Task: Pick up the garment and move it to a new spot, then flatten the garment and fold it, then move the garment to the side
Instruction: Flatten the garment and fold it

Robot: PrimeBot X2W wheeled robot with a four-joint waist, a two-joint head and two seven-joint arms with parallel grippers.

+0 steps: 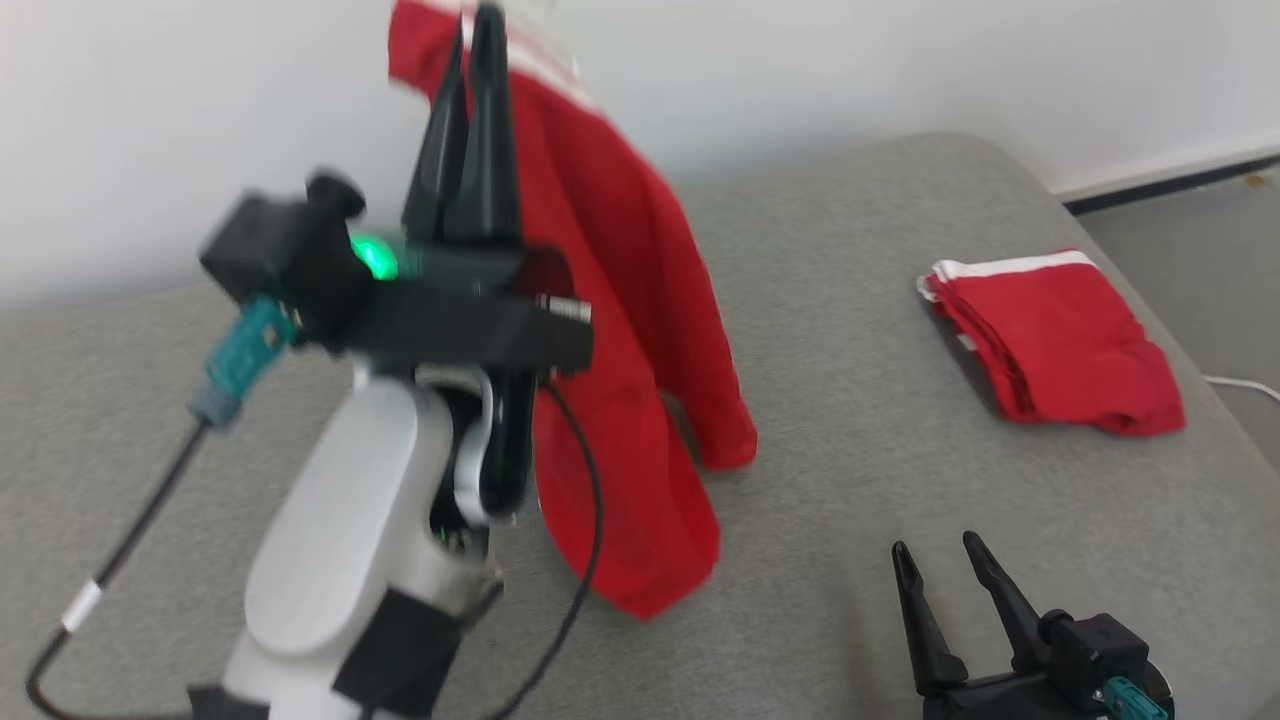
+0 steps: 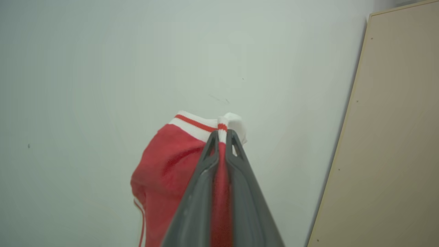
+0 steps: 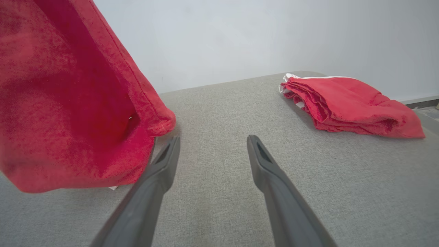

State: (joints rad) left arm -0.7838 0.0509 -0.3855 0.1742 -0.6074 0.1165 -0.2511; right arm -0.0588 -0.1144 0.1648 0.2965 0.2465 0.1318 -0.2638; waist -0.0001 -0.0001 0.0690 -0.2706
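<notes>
A red garment (image 1: pixel 620 330) with a white-and-red striped waistband hangs in the air over the grey padded surface (image 1: pixel 850 420). My left gripper (image 1: pixel 478 25) is raised high and shut on the waistband (image 2: pixel 205 125); its dark fingers (image 2: pixel 205 171) pinch the cloth between them. The garment's lower hem (image 3: pixel 68 137) dangles just above the surface, at or near touching. My right gripper (image 1: pixel 935 555) sits low at the front right, open, with nothing between its fingers (image 3: pixel 164 164); the hanging cloth is just to its left.
A second red garment (image 1: pixel 1055 340), folded, lies at the far right of the surface (image 3: pixel 349 103). A white wall stands behind. A tan board (image 2: pixel 387 137) leans at the right in the left wrist view. Floor and a white cable (image 1: pixel 1245 385) lie beyond the right edge.
</notes>
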